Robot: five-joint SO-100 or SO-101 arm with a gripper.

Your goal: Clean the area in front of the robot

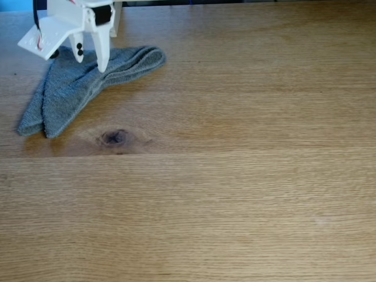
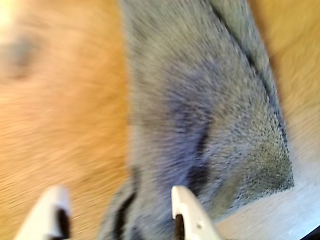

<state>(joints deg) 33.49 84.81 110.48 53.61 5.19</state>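
In the fixed view, the cloth [image 1: 76, 85] lies on the desk [image 1: 235, 176] at ten o'clock, the knot [image 1: 114, 137] just at its five o'clock.

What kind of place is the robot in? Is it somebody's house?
Probably a home or hobby table, though I can't be sure. There's a broad oak-grain tabletop with a dark knot, a folded grey cloth, and a small white tool above it.

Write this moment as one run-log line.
white plastic claw: open, over cloth | folded grey terry cloth: flat, far-left in fixed view | light-brown oak tabletop | wrist view: blurred
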